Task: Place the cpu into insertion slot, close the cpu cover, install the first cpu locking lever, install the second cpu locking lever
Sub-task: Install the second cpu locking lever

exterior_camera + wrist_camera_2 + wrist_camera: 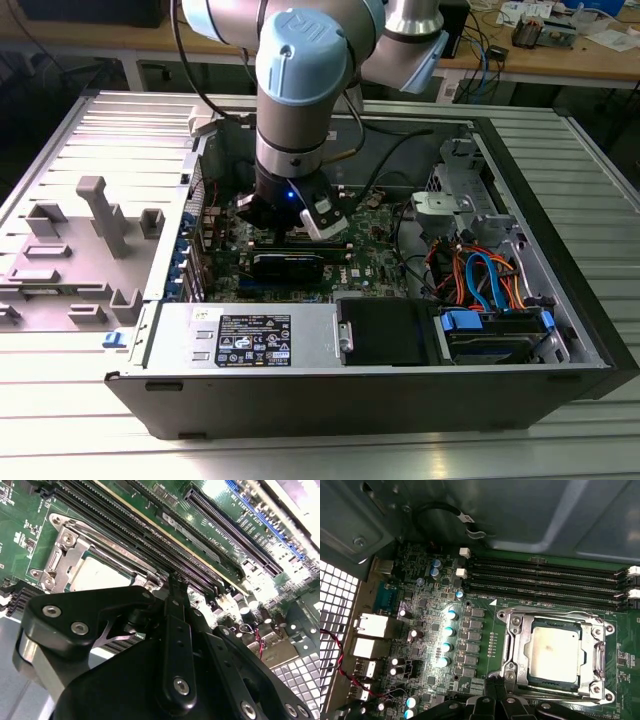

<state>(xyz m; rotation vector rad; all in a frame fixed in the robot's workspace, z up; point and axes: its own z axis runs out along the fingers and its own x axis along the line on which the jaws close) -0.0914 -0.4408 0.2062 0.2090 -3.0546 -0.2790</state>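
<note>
1. Cpu [555,652] seated in insertion slot [527,652], cpu cover [512,647] closed over it.
2. End effector [172,582] just beside the socket edge, fingers together, gripping nothing.

Evenly lit from overhead; dim inside the case [560,330]. Glare on capacitors beside the cpu [555,650] in the first wrist view. Sharp, dark claw [172,587] close up in the second.
</note>
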